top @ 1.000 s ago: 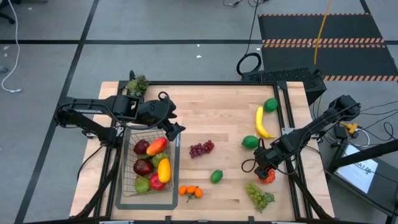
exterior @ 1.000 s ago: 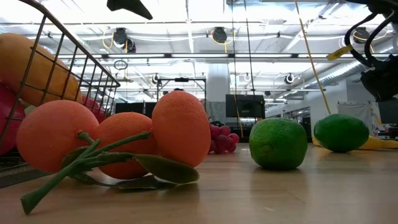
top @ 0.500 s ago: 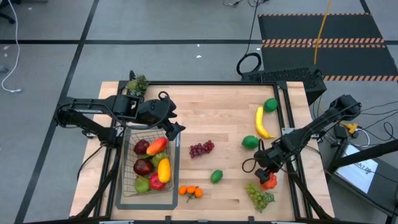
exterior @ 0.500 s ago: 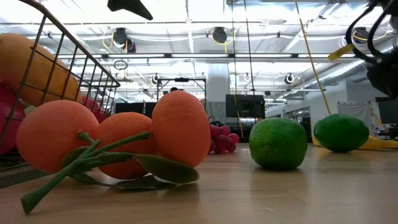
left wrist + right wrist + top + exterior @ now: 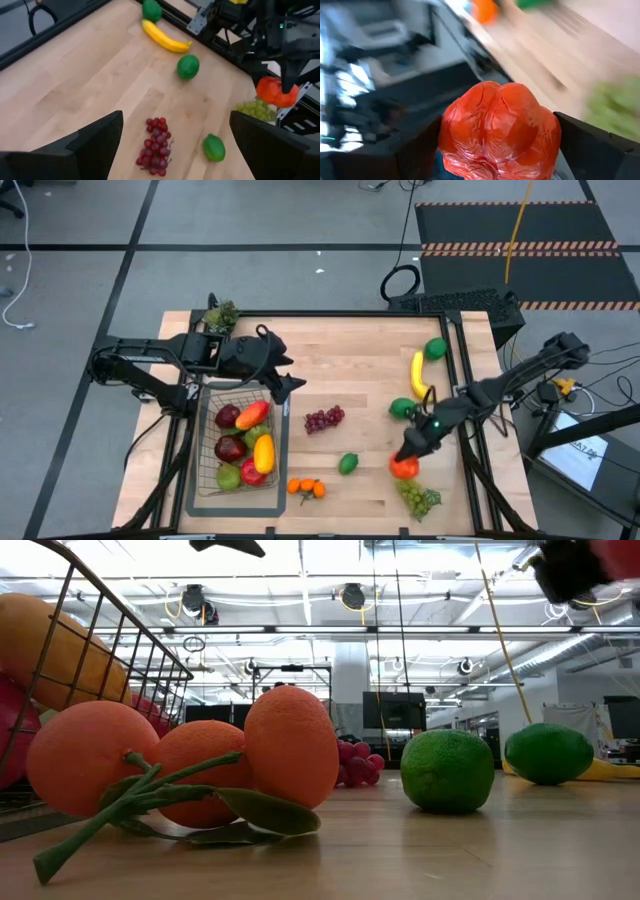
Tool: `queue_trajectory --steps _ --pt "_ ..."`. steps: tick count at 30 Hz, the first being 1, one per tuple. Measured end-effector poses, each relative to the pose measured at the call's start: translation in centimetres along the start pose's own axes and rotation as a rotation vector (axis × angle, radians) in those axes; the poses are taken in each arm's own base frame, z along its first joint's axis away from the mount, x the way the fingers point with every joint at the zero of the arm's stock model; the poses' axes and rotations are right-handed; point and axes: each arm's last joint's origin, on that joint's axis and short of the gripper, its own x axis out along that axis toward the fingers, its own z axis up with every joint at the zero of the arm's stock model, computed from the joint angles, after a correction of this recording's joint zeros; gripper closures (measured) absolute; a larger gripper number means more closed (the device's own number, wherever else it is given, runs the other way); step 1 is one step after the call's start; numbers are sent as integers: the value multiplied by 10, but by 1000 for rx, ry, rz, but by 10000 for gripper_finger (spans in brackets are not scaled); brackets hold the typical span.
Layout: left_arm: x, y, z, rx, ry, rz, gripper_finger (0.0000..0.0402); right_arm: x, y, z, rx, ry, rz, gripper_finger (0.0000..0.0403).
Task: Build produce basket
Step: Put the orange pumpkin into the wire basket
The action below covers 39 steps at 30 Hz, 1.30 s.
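Basket (image 5: 203, 492): near-left of the surface, wire mesh, resting flat.
In the basket: about six pieces, red apples, a green pear, and mangoes (image 5: 263, 452) in yellow and red.
Held piece: a red-orange fruit (image 5: 404, 468), wrinkled and lobed; what kind, I cannot tell. It sits between the fingers of the right gripper (image 5: 408, 460), grasped, and lifted off the surface, as the left wrist view shows (image 5: 276, 91).
Right gripper: near-right part of the surface, just far of the green grapes (image 5: 418, 498).
Left gripper (image 5: 290, 385): fingers spread wide and empty, hovering at the basket's far-right corner, above the bare wood.
Still out on the surface: oranges (image 5: 307, 488) just right of the basket's near corner; purple grapes (image 5: 323, 419) in the middle; one lime (image 5: 348, 464) near the middle; the banana and another lime (image 5: 401, 408) by it; a green fruit (image 5: 435, 348) at the far-right; the green grapes at the near-right.
Progress: roughly halfway, by my judgement. One piece is in hand but well apart from the basket; seven loose items remain.
Sprig in pot (image 5: 220, 314): far-left corner, not part of the load.
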Motion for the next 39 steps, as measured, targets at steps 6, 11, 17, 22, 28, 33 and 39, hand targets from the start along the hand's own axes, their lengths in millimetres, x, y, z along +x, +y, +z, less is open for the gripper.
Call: queue_trajectory --steps 6,11,17,22,28,33,39 --pt "0 -2 4 34 -44 -11 34 -11 23 11 -35 -165 247 46" --pt "-2 -9 11 121 -128 -64 34 -21 41 21 -86 -329 452 46" --pt "-4 -22 21 270 -300 -78 34 -39 59 36 -177 -598 648 46" --pt "-1 -28 30 354 -425 -34 34 -53 65 47 -201 -878 717 46" --pt "20 -37 40 418 -543 -10 34 -66 68 59 -218 -1169 719 46" --pt "47 -40 50 399 -647 -3 34 -71 69 68 -215 -1344 704 46" --pt "84 -32 59 351 -726 21 17 -74 71 76 -240 -1470 698 46"
